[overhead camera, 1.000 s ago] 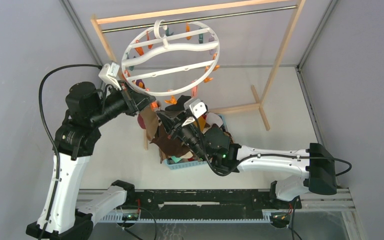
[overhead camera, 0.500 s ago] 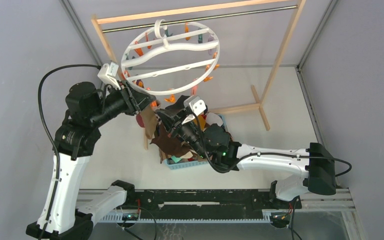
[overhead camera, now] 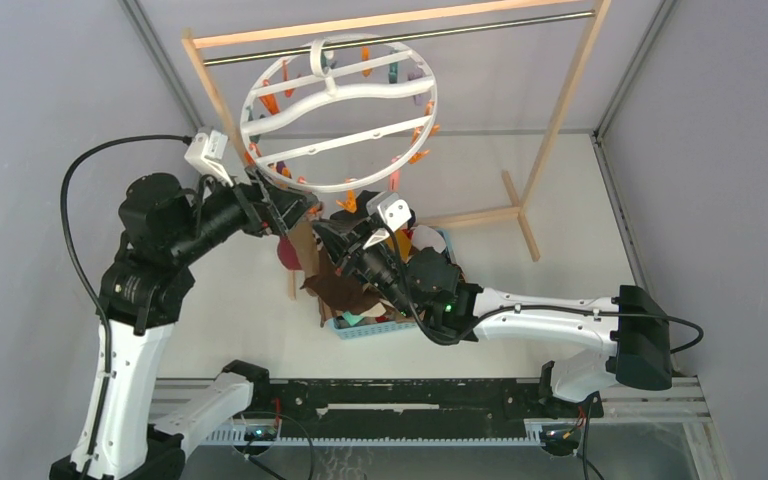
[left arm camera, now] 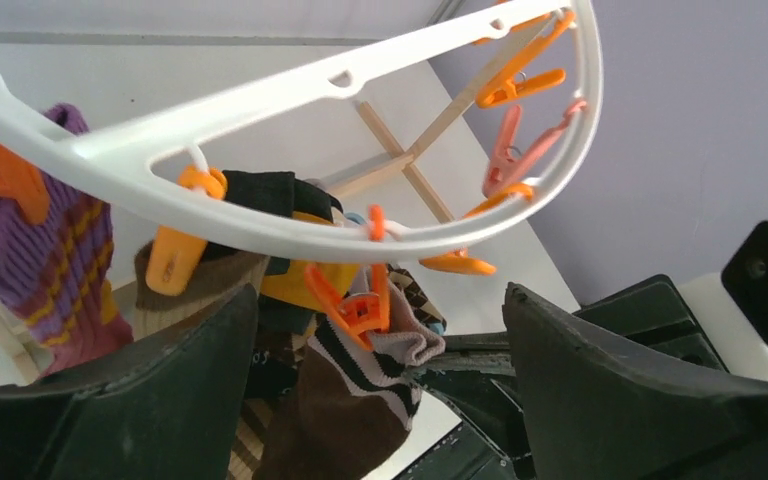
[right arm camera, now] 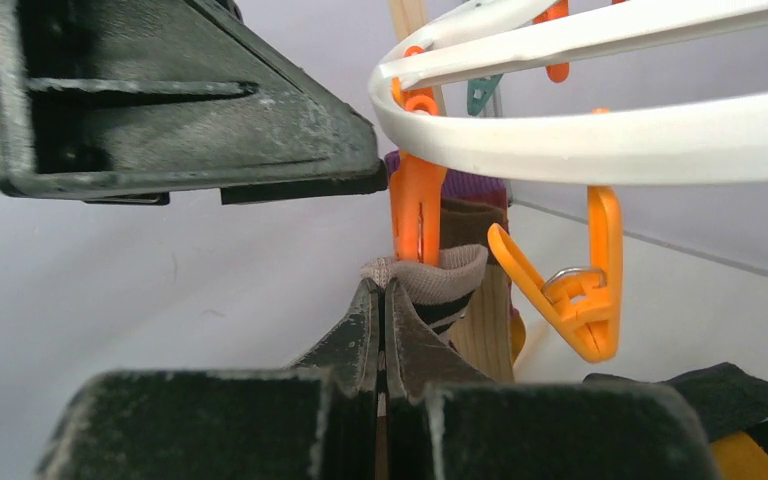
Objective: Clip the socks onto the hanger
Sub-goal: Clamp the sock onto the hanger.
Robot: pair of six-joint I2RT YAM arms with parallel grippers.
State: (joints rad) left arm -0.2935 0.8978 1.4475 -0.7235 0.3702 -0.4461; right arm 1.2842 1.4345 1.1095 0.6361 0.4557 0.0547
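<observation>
Risking a dropped sock (right arm camera: 440, 272)
Only the right gripper (right arm camera: 381, 300) is pinching it, left gripper (left arm camera: 377, 300) gaping wide; hanger's (right arm camera: 580, 150) six o'clock pin (right arm camera: 416, 205) may be biting thinly.

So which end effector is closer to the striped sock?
Right. The right end effector is shut on the cuff of the striped sock. The left end effector is open, its fingers apart from the sock on either side.
</observation>
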